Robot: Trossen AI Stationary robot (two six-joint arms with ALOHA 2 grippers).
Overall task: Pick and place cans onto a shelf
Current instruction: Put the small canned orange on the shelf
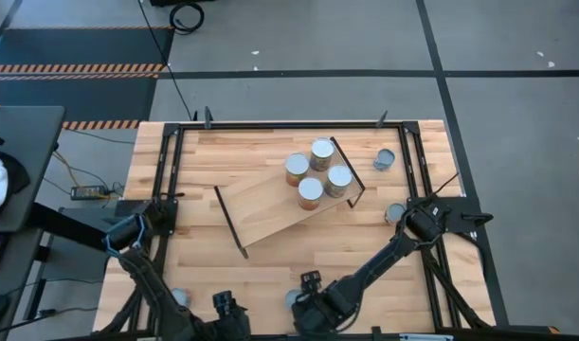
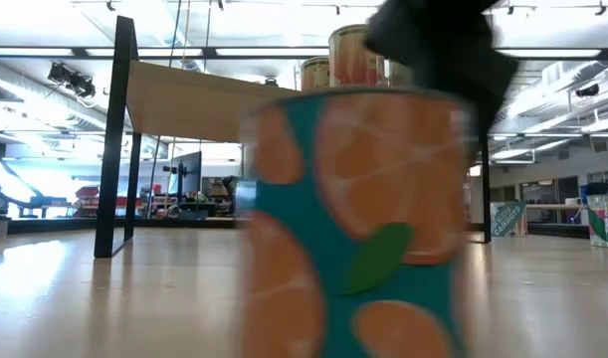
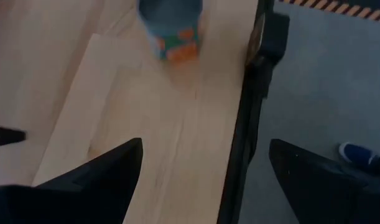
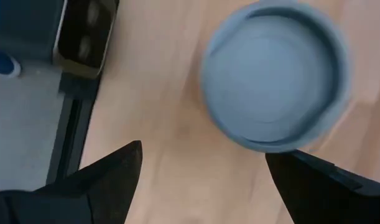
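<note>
The shelf [image 1: 289, 204] lies slanted across the table's middle, and several cans [image 1: 317, 173] stand upright on its right end. A teal can with an orange-slice print [image 2: 353, 219] stands on the table near the near edge; its grey top shows in the right wrist view [image 4: 277, 74]. My right gripper [image 4: 202, 155] hovers open just above and beside it [image 1: 308, 308], touching nothing. My left gripper [image 3: 205, 146] is open and empty near the near edge [image 1: 227, 311]. The same teal can [image 3: 171, 28] stands on the table ahead of it.
Two more cans [image 1: 385, 159] [image 1: 395, 213] stand on the table right of the shelf, and one [image 1: 180, 297] at the near left. A black frame [image 1: 166, 170] runs round the tabletop. Bare wood lies left of the shelf.
</note>
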